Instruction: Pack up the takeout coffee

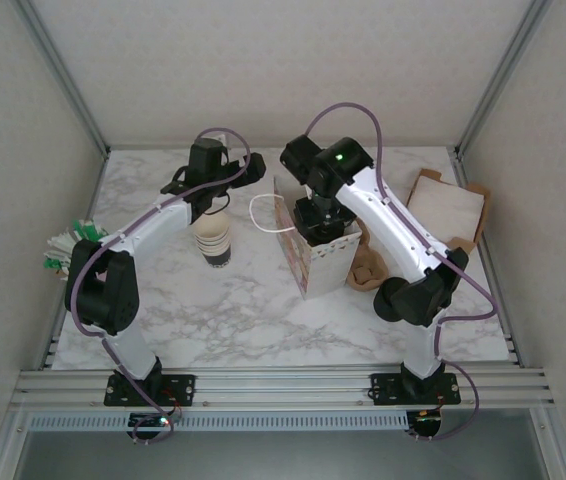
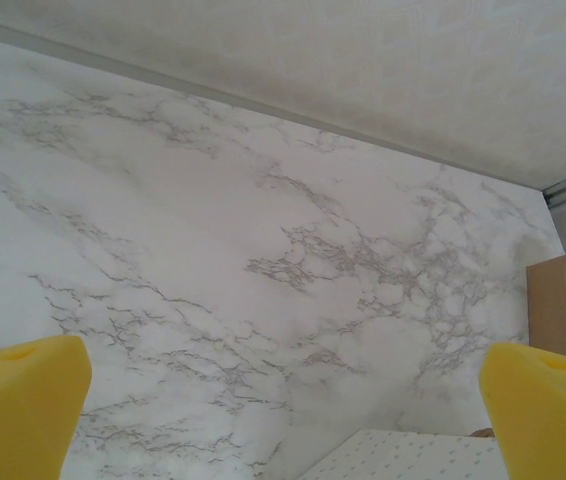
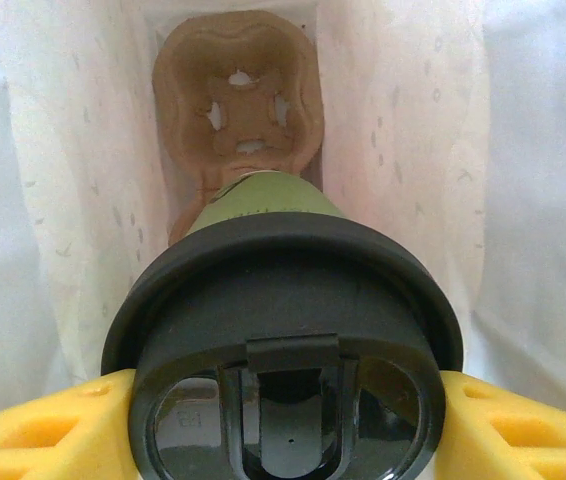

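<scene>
The takeout coffee (image 3: 263, 200), an olive cup with a round black lid (image 3: 283, 330), hangs inside the white paper bag (image 3: 73, 180). My right gripper (image 3: 283, 425) is shut on the lid, a yellow pad (image 3: 43, 430) on each side. Below the cup, at the bag's bottom, lies a brown cardboard cup carrier (image 3: 238, 95). From above, the right gripper (image 1: 319, 225) reaches down into the bag (image 1: 331, 262) at the table's middle. My left gripper (image 1: 215, 203) hovers open over a stack of cream cups (image 1: 214, 238), its yellow fingertips (image 2: 18, 400) wide apart over bare marble.
The bag's cord handle (image 1: 263, 212) droops toward the left arm. A brown carrier (image 1: 368, 273) lies right of the bag, flat cardboard and white bags (image 1: 450, 207) at the back right. A green-and-white bundle (image 1: 63, 250) sits at the left edge.
</scene>
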Robot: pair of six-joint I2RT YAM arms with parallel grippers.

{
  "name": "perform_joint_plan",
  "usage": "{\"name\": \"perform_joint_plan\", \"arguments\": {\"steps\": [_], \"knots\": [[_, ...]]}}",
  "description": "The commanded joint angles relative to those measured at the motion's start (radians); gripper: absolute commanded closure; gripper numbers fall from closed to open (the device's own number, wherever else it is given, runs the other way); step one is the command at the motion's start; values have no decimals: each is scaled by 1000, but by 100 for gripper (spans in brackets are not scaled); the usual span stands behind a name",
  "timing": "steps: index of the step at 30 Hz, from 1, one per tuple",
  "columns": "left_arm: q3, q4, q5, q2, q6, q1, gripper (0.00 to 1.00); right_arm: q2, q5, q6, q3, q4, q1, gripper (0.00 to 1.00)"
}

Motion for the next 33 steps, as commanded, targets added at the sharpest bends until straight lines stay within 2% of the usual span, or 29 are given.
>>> {"name": "perform_joint_plan", "arguments": {"steps": [1, 15, 26, 33], "knots": [[7, 21, 21, 17, 19, 8, 0, 10, -27, 9, -26, -190, -1, 35], [-32, 11, 46, -30, 28, 7, 1, -67, -98, -1, -113, -174, 55, 37], [-91, 16, 52, -104, 17, -4, 1, -182, -100, 12, -236, -188, 73, 37], [-122, 11, 40, -159, 17, -7, 1, -165, -93, 9, -260, -184, 65, 37]]}}
